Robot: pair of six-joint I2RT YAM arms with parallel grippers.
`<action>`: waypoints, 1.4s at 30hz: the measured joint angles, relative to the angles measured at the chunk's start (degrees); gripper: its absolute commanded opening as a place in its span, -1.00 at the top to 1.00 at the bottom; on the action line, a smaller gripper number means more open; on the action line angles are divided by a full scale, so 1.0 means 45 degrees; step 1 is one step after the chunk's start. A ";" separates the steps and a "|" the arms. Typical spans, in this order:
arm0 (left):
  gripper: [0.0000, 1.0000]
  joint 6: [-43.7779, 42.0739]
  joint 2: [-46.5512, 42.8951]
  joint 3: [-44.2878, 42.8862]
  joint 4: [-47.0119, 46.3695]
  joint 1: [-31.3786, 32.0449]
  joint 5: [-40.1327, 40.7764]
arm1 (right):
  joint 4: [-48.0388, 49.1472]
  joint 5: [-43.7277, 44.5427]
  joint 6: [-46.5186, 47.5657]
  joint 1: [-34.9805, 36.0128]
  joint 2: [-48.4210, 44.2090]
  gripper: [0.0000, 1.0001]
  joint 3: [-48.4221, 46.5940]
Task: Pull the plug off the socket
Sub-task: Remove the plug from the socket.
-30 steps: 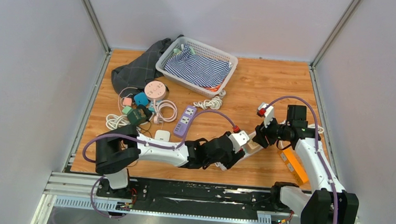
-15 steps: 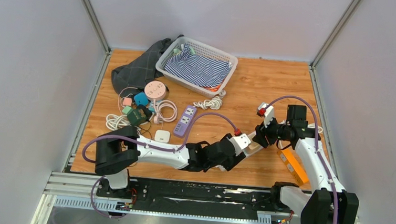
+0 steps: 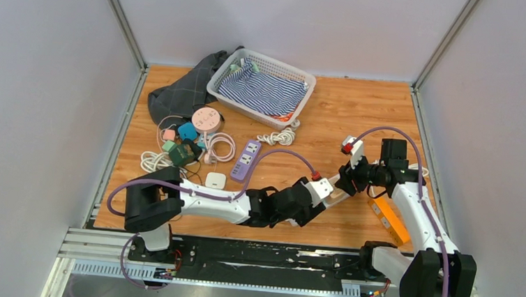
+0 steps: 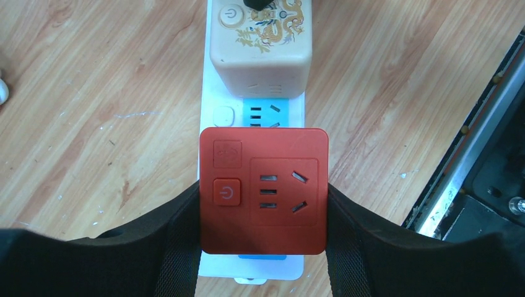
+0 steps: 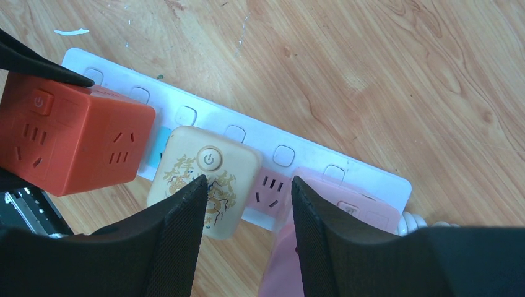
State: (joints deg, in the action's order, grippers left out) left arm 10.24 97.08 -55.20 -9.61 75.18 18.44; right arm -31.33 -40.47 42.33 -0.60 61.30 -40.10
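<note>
At the near right, left gripper (image 4: 263,207): we see its black fingers (image 4: 179,247) pinching the red cube (image 4: 266,154) by two sides.
Red cube: matte, square, round-cornered, sitting on the white strip (image 5: 204,106), which lies flat.
Right gripper (image 5: 247,185): fingers spread above the strip, nothing held that we can see.
Beige cube (image 5: 204,176): glossy, gold dragon print, beside the red one; pink plug (image 5: 347,201) beyond.
Table (image 3: 360,113): scuffed wood grain, grey walls (image 3: 283,24) around.
Basket (image 3: 306,74): white lattice plastic, far side, striped cloth (image 3: 260,92) inside.
</note>
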 measured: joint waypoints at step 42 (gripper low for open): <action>1.00 -0.0277 -0.4988 0.2506 0.0219 -0.1841 -0.1972 | -0.0680 -0.0175 0.0350 0.0024 -0.0330 -0.37 -0.0083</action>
State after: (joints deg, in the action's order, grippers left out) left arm 8.99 74.63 -43.92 -8.62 66.89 9.56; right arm -34.39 -41.25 43.90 -0.49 59.81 -40.47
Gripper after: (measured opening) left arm 0.615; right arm 0.671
